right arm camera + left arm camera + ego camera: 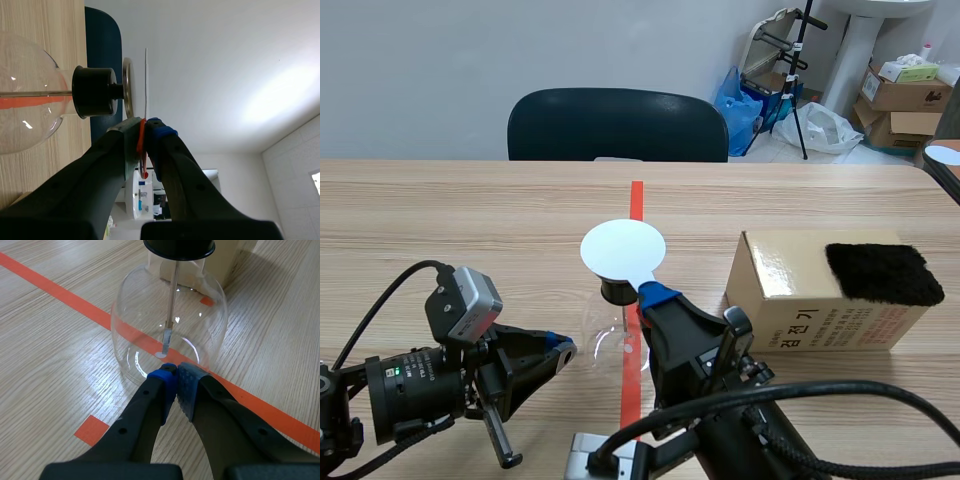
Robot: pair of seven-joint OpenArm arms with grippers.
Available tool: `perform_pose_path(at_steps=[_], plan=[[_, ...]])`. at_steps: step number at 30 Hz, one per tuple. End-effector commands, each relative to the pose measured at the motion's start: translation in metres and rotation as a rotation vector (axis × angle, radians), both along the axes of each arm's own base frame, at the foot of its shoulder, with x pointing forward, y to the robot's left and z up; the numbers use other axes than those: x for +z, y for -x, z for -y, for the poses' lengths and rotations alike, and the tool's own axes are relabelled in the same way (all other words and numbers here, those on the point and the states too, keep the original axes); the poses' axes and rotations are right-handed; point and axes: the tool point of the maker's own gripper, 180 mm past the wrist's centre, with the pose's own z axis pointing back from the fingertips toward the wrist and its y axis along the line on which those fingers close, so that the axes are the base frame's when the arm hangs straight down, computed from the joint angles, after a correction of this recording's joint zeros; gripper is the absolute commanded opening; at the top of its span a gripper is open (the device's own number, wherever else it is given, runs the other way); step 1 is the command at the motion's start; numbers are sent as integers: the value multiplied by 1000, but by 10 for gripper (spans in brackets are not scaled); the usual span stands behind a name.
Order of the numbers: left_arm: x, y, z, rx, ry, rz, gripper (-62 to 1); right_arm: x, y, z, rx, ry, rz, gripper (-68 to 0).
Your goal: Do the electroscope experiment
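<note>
The electroscope is a clear glass flask (131, 315) with a black stopper (180, 247) and a thin rod (173, 295) hanging inside; it stands on the red tape line. My left gripper (176, 376) is shut on nothing, its blue pads just short of the flask's base. My right gripper (144, 126) is shut on the orange handle (142, 150) of a thin white disc (146, 80). That white disc (623, 248) sits level just above the electroscope's metal top plate (127, 87); I cannot tell whether they touch. The right gripper (656, 294) is beside the stopper (617, 291).
A cardboard box (790, 295) lies right of the flask with a black fur cloth (882, 273) on top. A dark chair (617, 125) stands across the table. Boxes and bags sit on the floor at the back right.
</note>
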Motion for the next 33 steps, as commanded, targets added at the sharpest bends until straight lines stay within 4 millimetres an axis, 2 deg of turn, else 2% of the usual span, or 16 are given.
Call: perform_pose_path(at_steps=[1, 25, 33], plan=[[11, -6, 5, 0, 31, 28, -579, 19, -3, 2, 2, -41, 71, -665], [11, -6, 5, 0, 31, 28, -579, 19, -4, 3, -5, -42, 71, -665], [11, -6, 5, 0, 31, 28, -579, 19, -14, 21, -115, -58, 63, -665]])
